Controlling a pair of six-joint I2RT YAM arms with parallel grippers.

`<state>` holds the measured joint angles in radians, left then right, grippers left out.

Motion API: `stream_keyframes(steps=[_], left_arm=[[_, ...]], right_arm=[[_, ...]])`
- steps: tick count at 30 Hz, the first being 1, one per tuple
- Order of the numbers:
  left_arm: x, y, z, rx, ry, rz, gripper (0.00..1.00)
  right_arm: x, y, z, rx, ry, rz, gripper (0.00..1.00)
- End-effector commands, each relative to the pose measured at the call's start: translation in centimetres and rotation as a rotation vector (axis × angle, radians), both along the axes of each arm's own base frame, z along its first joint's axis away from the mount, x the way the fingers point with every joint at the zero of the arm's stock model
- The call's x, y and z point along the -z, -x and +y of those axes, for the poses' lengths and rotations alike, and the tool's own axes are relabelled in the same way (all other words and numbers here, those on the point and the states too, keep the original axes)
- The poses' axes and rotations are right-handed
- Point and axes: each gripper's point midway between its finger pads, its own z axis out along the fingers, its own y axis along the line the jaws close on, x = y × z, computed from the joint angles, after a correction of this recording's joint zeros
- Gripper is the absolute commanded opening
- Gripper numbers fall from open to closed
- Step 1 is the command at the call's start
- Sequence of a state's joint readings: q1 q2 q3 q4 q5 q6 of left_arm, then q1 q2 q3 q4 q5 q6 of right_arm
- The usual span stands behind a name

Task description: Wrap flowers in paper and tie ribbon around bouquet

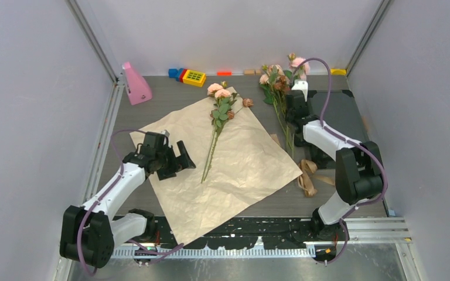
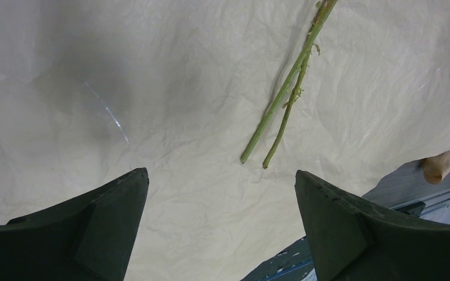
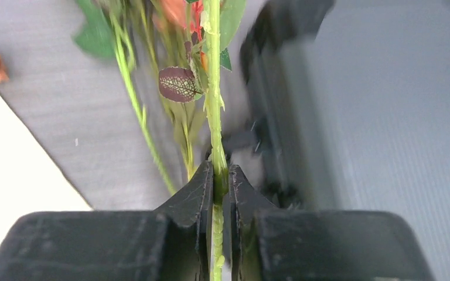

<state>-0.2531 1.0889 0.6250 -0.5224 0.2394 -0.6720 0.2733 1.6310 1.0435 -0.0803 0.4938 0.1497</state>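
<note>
Grey tabletop between pale walls, and the paper lies flat across the middle, pale beige face up, one corner pointing toward the near edge. On it rest the flowers: pink heads at the far corner of the sheet, thin stems running down toward the near side and ending on bare paper.

Left gripper hovers over the left part of the sheet with its fingers spread wide apart and nothing between them. The stem ends lie just ahead of it in the wrist view.

Over on the far right, a second bunch lies on the table just off the paper's right edge. The right gripper is on it, and the wrist view settles this one: the jaws are pinched together on a single green stem, leaves and blurred blooms beyond.

The ribbon sits looped on the table near the paper's right corner, close by the right arm, touched by neither gripper. A pink object and coloured toy blocks line the far edge.
</note>
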Motion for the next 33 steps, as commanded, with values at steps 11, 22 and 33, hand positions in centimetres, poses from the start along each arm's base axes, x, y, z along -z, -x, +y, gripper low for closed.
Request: stream_keyframes(steps=[11, 22, 33], left_arm=[[-1.0, -0.6, -0.1, 0.009, 0.009, -0.067, 1.00], [-1.3, -0.5, -0.2, 0.013, 0.021, -0.080, 1.00], [-1.2, -0.1, 0.4, -0.010, -0.004, -0.084, 1.00]], right_arm=[[-26.2, -3.2, 1.3, -0.129, -0.035, -0.685, 0.01], [-20.2, 2.2, 18.1, -0.323, -0.916, -0.303, 0.01], [-7.4, 3.3, 33.3, -0.326, -0.920, -0.098, 0.01]])
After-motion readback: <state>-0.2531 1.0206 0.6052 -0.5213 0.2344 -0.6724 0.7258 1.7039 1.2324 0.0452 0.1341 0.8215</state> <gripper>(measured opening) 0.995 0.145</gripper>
